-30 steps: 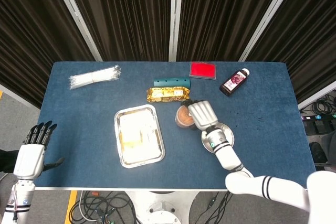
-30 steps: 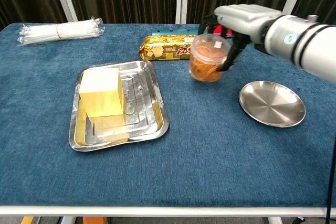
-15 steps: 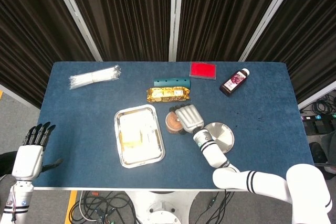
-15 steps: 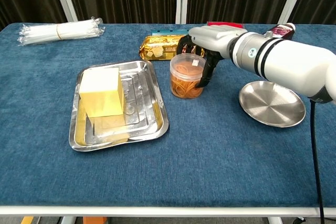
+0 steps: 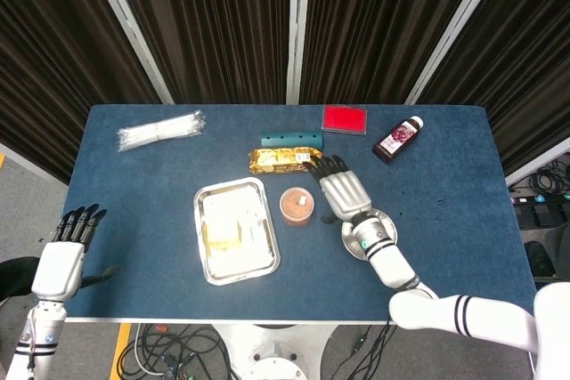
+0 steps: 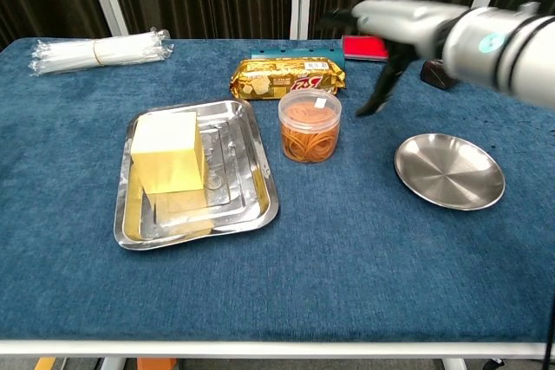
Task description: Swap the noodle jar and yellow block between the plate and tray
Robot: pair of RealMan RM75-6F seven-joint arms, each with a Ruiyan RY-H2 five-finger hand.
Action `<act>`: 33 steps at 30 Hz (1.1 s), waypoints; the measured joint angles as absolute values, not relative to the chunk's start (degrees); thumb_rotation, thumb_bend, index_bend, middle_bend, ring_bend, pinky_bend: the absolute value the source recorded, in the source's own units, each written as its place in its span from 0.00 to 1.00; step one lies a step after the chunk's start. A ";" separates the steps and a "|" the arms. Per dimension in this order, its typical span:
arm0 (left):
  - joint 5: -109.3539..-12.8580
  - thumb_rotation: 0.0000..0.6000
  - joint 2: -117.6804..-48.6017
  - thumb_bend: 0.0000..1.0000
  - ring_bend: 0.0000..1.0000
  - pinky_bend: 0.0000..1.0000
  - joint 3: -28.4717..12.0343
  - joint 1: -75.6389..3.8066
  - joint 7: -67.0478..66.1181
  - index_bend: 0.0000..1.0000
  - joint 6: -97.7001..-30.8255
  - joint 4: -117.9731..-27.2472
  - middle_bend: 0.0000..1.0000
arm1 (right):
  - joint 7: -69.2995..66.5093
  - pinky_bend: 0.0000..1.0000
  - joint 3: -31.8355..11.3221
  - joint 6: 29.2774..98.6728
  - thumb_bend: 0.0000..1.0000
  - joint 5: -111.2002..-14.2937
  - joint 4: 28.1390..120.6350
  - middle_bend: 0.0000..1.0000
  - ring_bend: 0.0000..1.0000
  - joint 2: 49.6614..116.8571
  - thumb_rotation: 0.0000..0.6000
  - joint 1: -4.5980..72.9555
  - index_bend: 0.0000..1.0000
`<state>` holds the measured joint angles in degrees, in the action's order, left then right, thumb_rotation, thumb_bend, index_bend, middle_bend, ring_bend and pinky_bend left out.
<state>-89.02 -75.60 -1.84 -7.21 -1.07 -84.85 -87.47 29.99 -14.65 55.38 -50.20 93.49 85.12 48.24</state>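
Released a moment ago, the noodle jar (image 6: 310, 129) now stands upright on the blue desk (image 6: 347, 249) between the tray (image 6: 260, 205) and the plate (image 6: 449, 171), just beside the tray's right edge and touching neither. Half a second back the right hand (image 6: 386, 28) was wrapped around it; now that hand has lifted away and hovers above and to the right of the jar, fingers spread and holding nothing. Inside the tray, the yellow block (image 6: 167, 151) sits toward the left side. Down at the near left corner, over the desk's left edge, the left hand (image 5: 62, 260) hangs with fingers apart, empty. Behind the jar lies a gold biscuit packet (image 6: 286, 77).
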 measured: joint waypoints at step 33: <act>-74.65 1.00 -90.45 0.00 0.00 0.09 -9.69 -28.84 -3.70 0.08 -57.30 -88.18 0.09 | 9.35 0.00 -8.60 76.57 0.00 -68.05 101.35 0.00 0.00 64.09 1.00 22.64 0.00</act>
